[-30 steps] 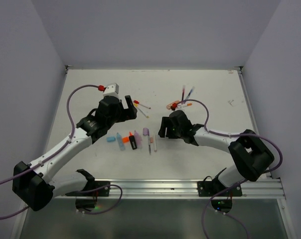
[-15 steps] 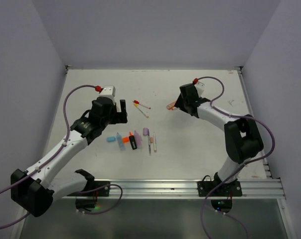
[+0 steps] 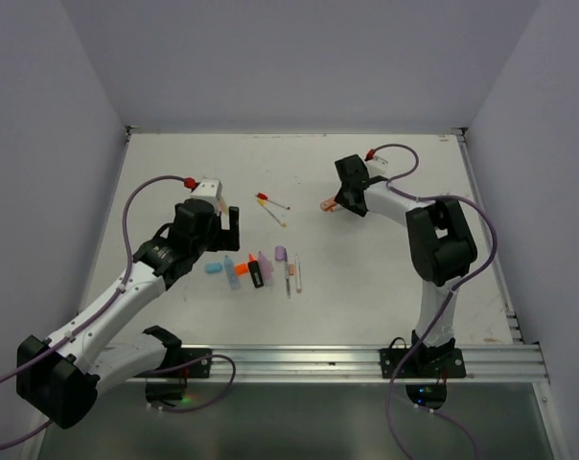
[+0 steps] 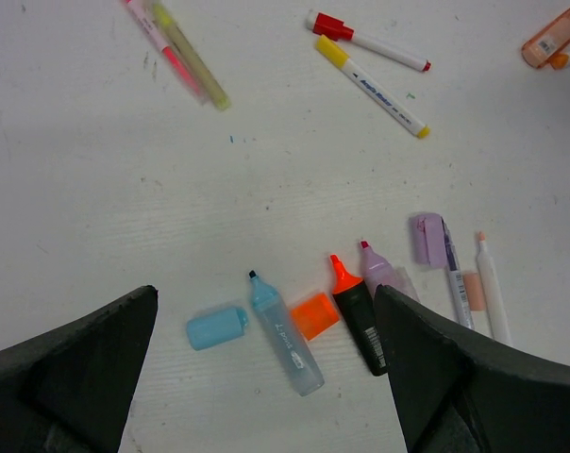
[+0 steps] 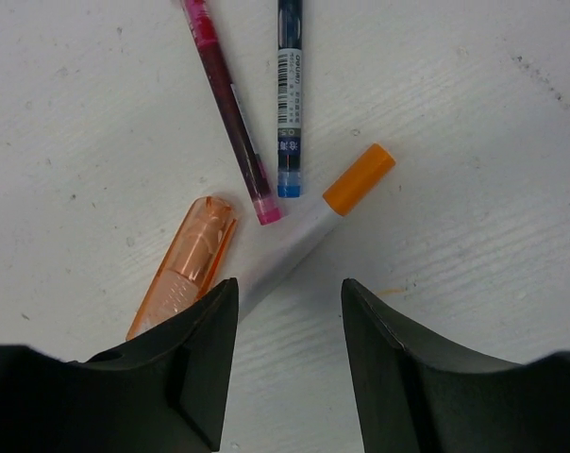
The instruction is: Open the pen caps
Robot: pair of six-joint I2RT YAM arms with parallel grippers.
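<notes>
Right pincer (image 5: pixel 285 288), half open, has shifted over the orange-capped pen (image 5: pixel 311 223); left pincer (image 4: pixel 266 293) gapes.

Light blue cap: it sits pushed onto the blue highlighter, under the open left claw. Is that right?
Not quite. The light blue cap is off. It lies loose just left of the blue highlighter, whose dark tip is bare. The left wrist view shows this. The rest holds: the left claw is open above them.
</notes>
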